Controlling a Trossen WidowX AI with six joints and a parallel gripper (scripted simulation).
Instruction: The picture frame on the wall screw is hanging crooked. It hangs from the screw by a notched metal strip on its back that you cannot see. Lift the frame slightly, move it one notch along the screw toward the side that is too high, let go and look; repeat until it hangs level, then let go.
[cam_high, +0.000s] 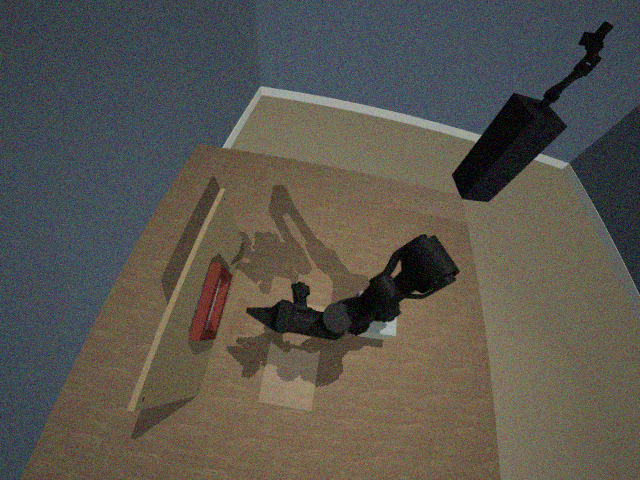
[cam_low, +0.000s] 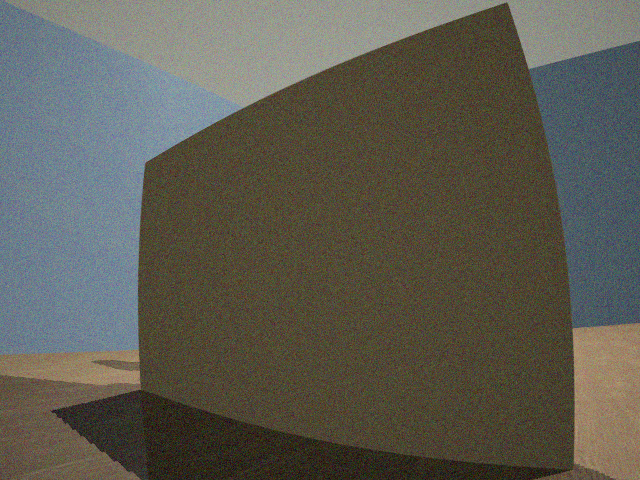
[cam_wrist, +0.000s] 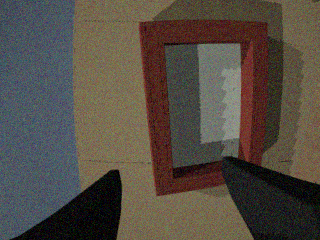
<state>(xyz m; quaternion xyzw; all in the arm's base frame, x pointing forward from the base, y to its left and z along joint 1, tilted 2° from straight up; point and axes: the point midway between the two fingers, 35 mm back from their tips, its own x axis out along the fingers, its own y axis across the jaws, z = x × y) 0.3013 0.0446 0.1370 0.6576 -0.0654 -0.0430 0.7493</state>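
The red picture frame (cam_high: 204, 302) (cam_wrist: 157, 100) is on the front of the upright panel (cam_high: 168, 361) (cam_low: 351, 258) (cam_wrist: 110, 100). In the wrist view its top bar looks about level, its left bar slants and its bottom bar rises to the right; the slanted view leaves its true tilt unclear. The screw and notched strip are hidden. My gripper (cam_high: 248, 310) (cam_wrist: 172, 172) is open and empty, in front of the panel and apart from the frame in the top view. In the wrist view the right finger overlaps the frame's lower right corner.
The exterior view shows only the panel's plain back, hiding frame and arm. The panel stands on the wooden table top (cam_high: 403, 423). A pale rectangle (cam_high: 286, 395) lies below the arm. A black block (cam_high: 509, 149) with a thin jointed piece is at the upper right.
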